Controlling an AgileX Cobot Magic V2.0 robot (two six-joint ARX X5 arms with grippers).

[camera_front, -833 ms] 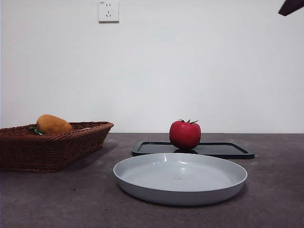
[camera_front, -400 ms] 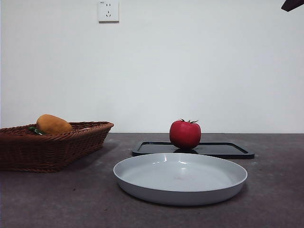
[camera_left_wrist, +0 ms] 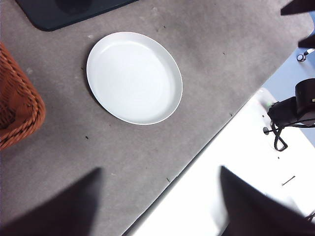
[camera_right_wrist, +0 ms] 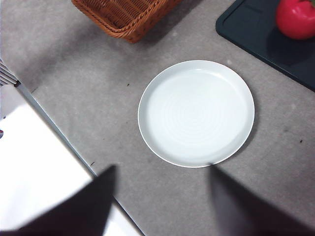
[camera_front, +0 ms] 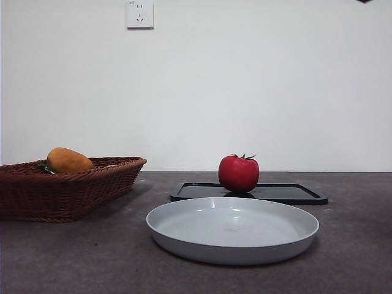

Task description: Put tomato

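Observation:
The glossy red tomato with a green calyx stands on a flat black tray behind an empty grey plate. In the right wrist view the tomato sits on the tray beyond the plate. My right gripper is open and empty, high above the table near the plate. My left gripper is also open and empty, high over the table's edge. The left wrist view shows the plate and a corner of the tray. The tomato is out of that view.
A brown wicker basket at the left holds an orange-brown oval fruit. The basket also shows in the right wrist view and in the left wrist view. A black arm tip barely shows at the top right corner.
The black arm tip at the front view's top right corner has risen almost out of the picture. The tomato, plate, tray and basket have not moved.

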